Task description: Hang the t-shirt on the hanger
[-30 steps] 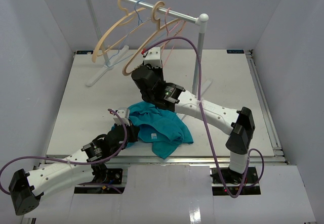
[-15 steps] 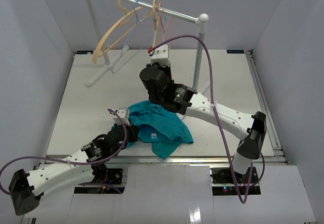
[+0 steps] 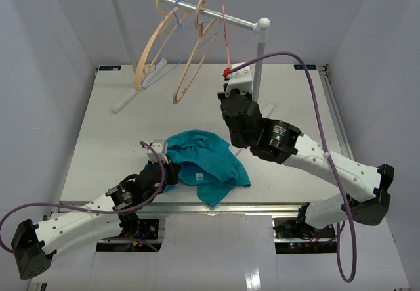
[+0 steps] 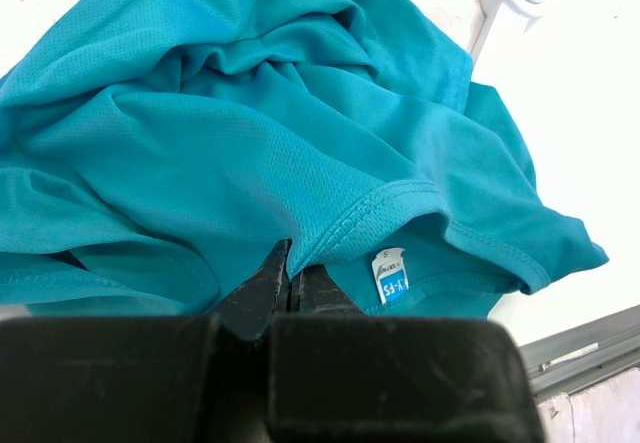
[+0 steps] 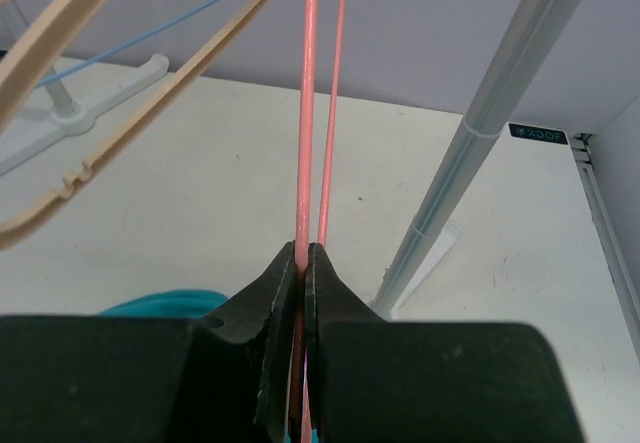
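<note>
Hanger (image 3: pixel 226 35) hangs nearly vertical off rail (image 3: pixel 243 19) (right gripper (image 5: pixel 303 249) pinching it).

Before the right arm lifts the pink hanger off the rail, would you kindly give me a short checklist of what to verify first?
1. Right gripper shut on the pink hanger: ok.
2. Left gripper shut on the t-shirt at its collar: ok.
3. Pink hanger apart from the nearest beige hanger: ok.
4. Room between the pink hanger and the post to its right: ok.
5. Hook seated on the rail: cannot tell, too thin to see.
6. T-shirt spread open for the hanger: not ok, it lies bunched up.
</note>
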### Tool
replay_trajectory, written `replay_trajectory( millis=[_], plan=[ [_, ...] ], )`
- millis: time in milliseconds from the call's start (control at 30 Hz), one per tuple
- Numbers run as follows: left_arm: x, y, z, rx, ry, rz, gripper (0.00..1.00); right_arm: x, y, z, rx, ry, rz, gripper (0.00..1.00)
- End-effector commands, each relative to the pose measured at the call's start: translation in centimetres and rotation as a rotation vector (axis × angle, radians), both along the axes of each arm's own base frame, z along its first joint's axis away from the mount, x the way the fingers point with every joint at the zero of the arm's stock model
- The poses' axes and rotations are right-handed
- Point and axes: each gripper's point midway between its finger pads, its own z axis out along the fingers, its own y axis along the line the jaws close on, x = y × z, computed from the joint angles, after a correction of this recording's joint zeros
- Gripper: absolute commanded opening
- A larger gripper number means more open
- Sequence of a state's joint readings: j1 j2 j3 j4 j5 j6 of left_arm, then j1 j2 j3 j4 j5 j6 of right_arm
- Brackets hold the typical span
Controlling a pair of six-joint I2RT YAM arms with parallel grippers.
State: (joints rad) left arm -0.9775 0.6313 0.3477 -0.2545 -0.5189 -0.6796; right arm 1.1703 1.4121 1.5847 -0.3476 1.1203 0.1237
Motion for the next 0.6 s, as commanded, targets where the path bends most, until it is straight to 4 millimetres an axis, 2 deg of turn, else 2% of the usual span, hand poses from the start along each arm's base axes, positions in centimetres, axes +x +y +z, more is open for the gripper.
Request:
replay_trajectory(
  millis=[0,33,167,267,300,400,433,467,533,567],
  plan=[
    [0.2,0.1,0.4,0.005,0.008,0.024,0.0,-2.8,-0.6,-0.8,0.037,0.07,0.159,0.08],
    [0.2,0.0,0.5,0.003,0.012,0.025,0.0,-3.0,-0.4,-1.7,0.021,0.087,0.176,0.08],
    [0.2,-0.8,1.4,-0.019,0.034,0.013,0.0,-4.9,-1.8,-6.0,-0.043,0.193,0.222,0.08],
    [0.2,-1.2,1.7,-0.023,0.059,0.016,0.0,-6.5,-3.3,-8.3,-0.043,0.236,0.239,0.08],
    [0.3,-1.5,1.9,-0.027,0.066,0.017,0.0,-7.1,-3.8,-9.8,-0.057,0.259,0.249,0.08],
    [0.2,-2.0,2.3,-0.039,0.079,0.004,0.0,-8.4,-5.4,-11.2,-0.026,0.287,0.26,0.08],
    [0.3,-2.4,2.7,-0.039,0.083,-0.002,0.0,-9.2,-6.1,-13.0,-0.028,0.322,0.27,0.08],
    [0.4,-2.7,2.9,-0.037,0.085,-0.006,0.0,-9.7,-6.7,-13.2,0.001,0.323,0.29,0.08],
    [0.7,-3.2,3.3,-0.023,0.094,-0.01,0.0,-10.9,-6.6,-14.4,0.025,0.336,0.378,0.08],
    [0.8,-3.2,3.3,-0.015,0.1,-0.008,0.0,-11.6,-6.7,-14.2,0.057,0.334,0.421,0.08]
  ],
)
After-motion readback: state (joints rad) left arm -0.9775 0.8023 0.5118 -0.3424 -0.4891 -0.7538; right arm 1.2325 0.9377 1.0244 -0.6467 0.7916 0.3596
